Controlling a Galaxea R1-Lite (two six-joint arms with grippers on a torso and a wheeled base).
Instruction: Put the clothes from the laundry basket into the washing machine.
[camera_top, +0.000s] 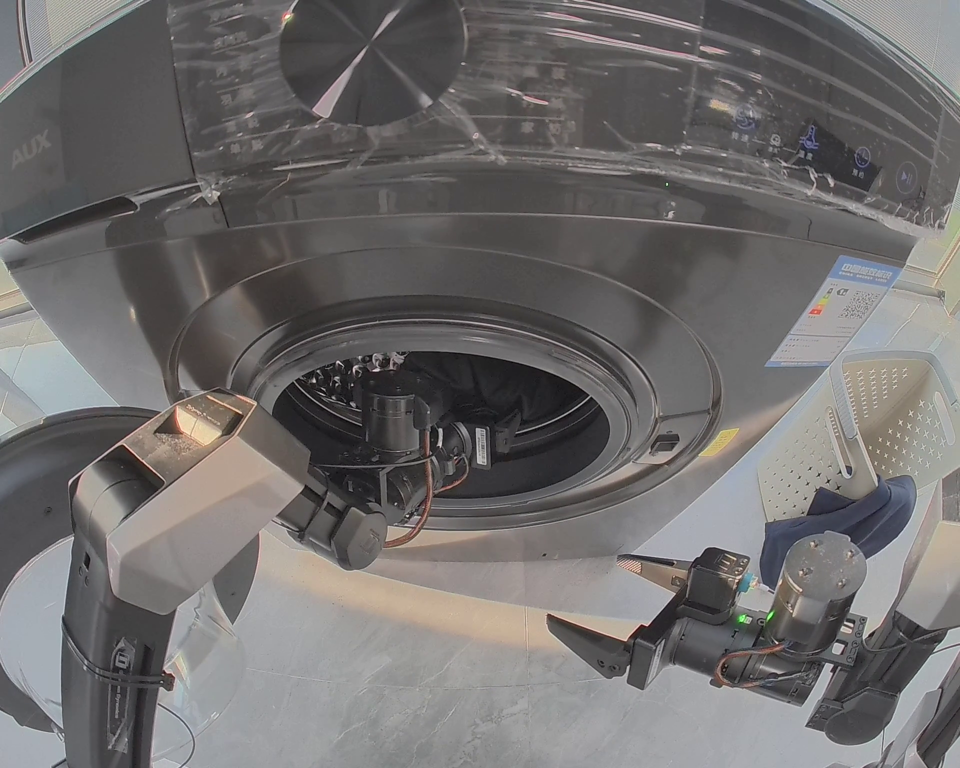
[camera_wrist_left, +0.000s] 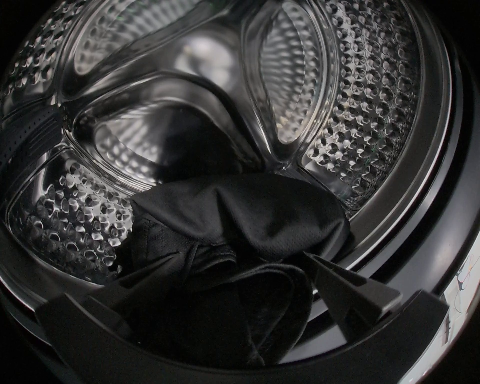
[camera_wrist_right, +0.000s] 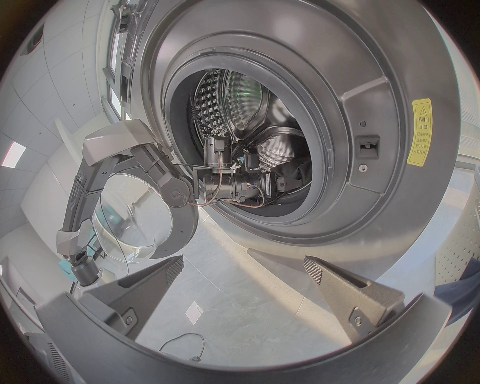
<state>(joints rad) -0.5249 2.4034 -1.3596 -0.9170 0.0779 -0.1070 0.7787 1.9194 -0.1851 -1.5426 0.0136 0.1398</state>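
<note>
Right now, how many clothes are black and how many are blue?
Black: 1, the black bundle inside the washing machine drum.
Blue: 1, the dark blue garment draped over the laundry basket rim.
Total: 2 pieces in sight.

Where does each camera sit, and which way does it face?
Head view: on the head, facing forward and down at the washing machine; left arm stretched into the drum, right gripper open above the floor.
Left wrist view: on the left wrist inside the drum, facing a black garment flanked by the open left gripper.
Right wrist view: on the right wrist outside, facing into the drum past its open fingers.
Shared: head and right wrist views both show the left arm.
</note>
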